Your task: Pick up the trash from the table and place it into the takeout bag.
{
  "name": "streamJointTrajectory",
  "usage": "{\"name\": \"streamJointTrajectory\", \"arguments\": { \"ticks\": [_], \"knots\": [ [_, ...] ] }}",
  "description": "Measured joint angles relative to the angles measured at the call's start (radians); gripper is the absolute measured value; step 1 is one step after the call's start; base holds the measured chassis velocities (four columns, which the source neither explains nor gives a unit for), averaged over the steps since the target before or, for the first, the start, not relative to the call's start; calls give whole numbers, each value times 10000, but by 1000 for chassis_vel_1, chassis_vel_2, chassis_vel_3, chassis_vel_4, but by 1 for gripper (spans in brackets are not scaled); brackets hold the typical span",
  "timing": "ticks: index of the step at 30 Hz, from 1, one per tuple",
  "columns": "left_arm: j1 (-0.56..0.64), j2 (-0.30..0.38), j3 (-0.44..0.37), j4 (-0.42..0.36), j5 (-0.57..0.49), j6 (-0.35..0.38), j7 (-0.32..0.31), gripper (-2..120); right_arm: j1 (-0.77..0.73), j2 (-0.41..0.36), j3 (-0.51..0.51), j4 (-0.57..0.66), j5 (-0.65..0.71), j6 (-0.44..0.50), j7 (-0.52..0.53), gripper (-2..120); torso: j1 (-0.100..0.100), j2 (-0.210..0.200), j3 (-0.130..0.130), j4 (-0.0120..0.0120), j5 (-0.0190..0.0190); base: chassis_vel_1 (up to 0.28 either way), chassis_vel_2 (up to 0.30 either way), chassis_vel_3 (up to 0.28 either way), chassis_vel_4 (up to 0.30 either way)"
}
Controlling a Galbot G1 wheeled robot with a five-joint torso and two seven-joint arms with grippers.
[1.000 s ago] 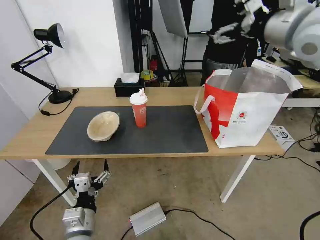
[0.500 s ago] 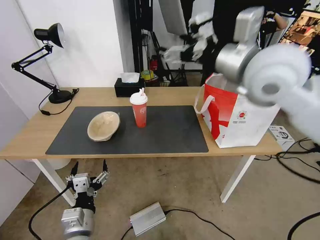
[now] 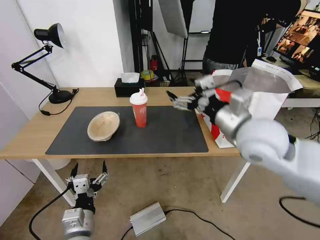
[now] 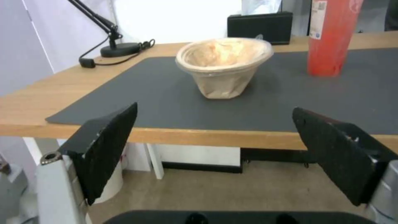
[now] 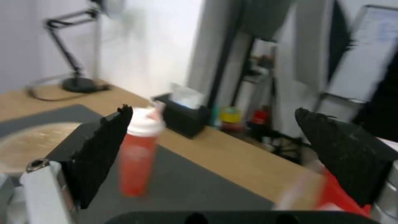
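Observation:
Two pieces of trash stand on the table's (image 3: 100, 95) dark mat (image 3: 160, 133): a beige bowl (image 3: 103, 126) (image 4: 224, 63) upright on its base, and to its right an upright red cup (image 3: 139, 110) (image 4: 331, 37) (image 5: 139, 155) with a white lid. The takeout bag (image 3: 263, 103) stands open at the table's right end. My right gripper (image 3: 175, 100) (image 5: 212, 109) hovers open over the mat's right part, between cup and bag, holding nothing. My left gripper (image 3: 89, 171) (image 4: 214, 108) is open and empty below the table's front edge, facing the bowl.
A black desk lamp (image 3: 50, 36) and its cord occupy the table's back left. A black tissue box (image 3: 128, 87) sits behind the cup. On the floor lie a silver box (image 3: 147, 218) and cables. A person stands behind the bag.
My right arm has swung down and leftward from above the bag to well over the mat's right part. The left arm, cup and bowl have stayed put.

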Motion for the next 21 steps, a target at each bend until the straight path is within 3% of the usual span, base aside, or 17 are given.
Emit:
{"name": "streamJointTrajectory", "arguments": {
  "ticks": [1, 3, 4, 8, 21],
  "knots": [
    [0, 0, 0, 0, 0, 0, 0, 100, 0, 0, 0, 0, 0, 0, 0, 100, 0, 0, 0, 0, 0, 0, 0, 0, 0],
    [-1, 2, 5, 58, 31, -56, -1, 100, -1962, 16, 1355, 259, -1051, 158, 40, 100, 0, 0, 0, -2, 2, 0, 0, 0, 0],
    [-1, 2, 5, 58, 31, -56, -1, 100, -1962, 16, 1355, 259, -1051, 158, 40, 100, 0, 0, 0, -2, 2, 0, 0, 0, 0],
    [-20, 2, 64, 153, 109, -108, -1, 100, -4987, 851, 3091, 625, -2934, 503, 226, 100, 0, 0, 0, 1, 1, 0, 0, 0, 0],
    [-63, 16, 88, 291, 135, -117, 4, 100, -9068, 3298, 4696, 1217, -5594, 1306, 394, 100, -1, 0, -1, 1, -2, 0, 0, 0, 0]
  ]
}}
